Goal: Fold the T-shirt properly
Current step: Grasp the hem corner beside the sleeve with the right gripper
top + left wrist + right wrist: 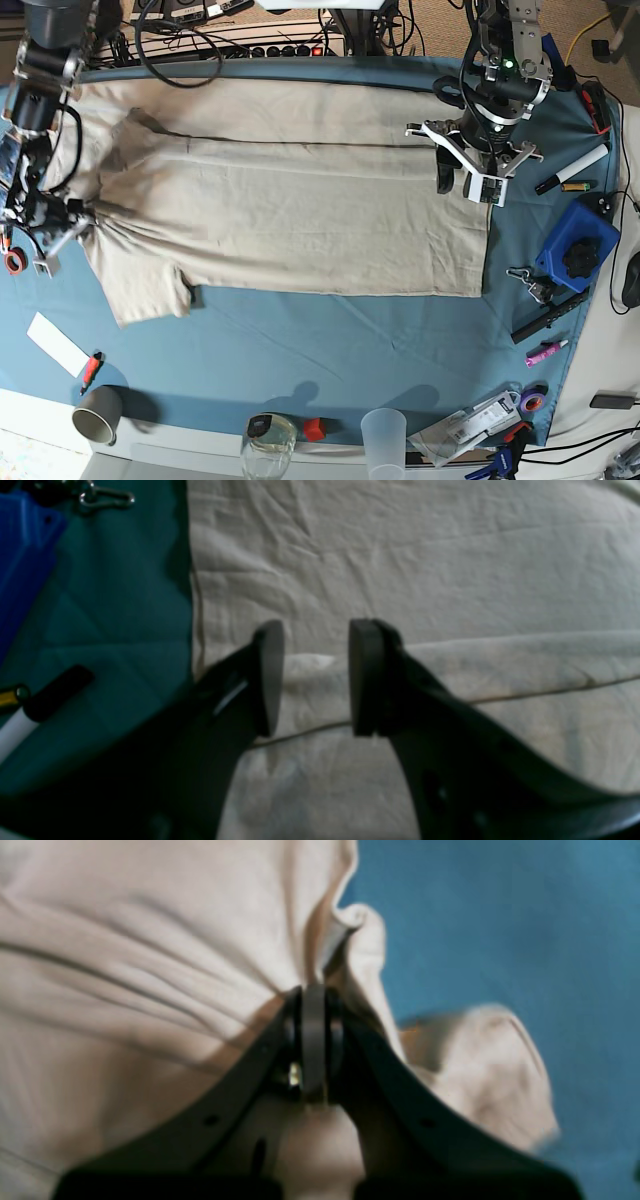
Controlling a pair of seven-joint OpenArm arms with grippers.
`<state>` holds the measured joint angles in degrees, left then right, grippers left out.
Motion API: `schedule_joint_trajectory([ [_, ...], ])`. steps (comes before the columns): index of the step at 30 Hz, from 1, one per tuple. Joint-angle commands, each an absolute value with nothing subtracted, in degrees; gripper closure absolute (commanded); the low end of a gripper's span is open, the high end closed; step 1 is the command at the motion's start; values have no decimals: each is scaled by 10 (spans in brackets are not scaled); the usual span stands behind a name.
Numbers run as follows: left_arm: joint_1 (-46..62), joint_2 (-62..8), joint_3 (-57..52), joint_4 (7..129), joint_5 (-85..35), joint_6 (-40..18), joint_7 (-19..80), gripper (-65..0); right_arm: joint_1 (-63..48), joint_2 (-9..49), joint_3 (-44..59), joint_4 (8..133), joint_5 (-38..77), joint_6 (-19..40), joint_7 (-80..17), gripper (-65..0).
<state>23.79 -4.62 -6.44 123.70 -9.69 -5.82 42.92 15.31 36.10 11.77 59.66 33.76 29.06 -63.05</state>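
While the right pincer point(314, 1040) clamps bunched fabric, the T-shirt point(300, 215) lies beige, creased — left pincer point(315, 677) apart.

One T-shirt point(290, 210) on one blue tablecloth point(330, 340), two grippers: left point(468, 178) at 2 o'clock, right point(60, 232) at 9. Cup-wise, one grey cup point(97, 413) at 7 o'clock, one clear plastic cup point(384, 436) and one glass jar point(268, 440) at 6. Two markers at 3 o'clock: white point(572, 169), pink point(547, 352). One blue box point(578, 245).
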Motion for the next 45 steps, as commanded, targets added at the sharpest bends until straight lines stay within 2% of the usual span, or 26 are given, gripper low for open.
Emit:
schedule_joint_trajectory([
  [1,234,-48,-65,1247,-101,-58,415,-226,153,384,121,627,352,292,-631,0],
  [9,235,-48,-65,1247,-100,-58,415,-226,57,396,163,773,386,296,-655,0],
  [19,235,-48,-65,1247,-100,-58,415,-226,28,396,214,788,385,298,-632,0],
  [21,235,-47,-65,1247,-100,-59,415,-226,37,397,222,788,384,322,-648,0],
  [22,235,-47,-65,1247,-100,-58,415,-226,41,397,226,788,386,339,-660,-17],
  [24,235,-46,-65,1247,-100,-59,415,-226,47,397,229,788,395,348,-677,-153],
  [26,235,-46,-65,1247,-100,-58,415,-226,49,397,230,788,397,347,-672,-245],
  [29,235,-46,-65,1247,-100,-59,415,-226,54,396,230,787,386,345,-639,-262],
  [32,235,-46,-65,1247,-100,-58,415,-226,65,395,229,786,308,302,-557,-262],
  [35,235,-46,-65,1247,-100,-59,408,-226,95,396,229,754,269,281,-511,-261],
  [38,235,-46,-65,1247,-100,-59,408,-226,146,396,211,668,269,296,-507,-261],
  [45,235,-46,-65,1247,-100,-59,408,-226,276,392,105,456,263,328,-429,-261],
])
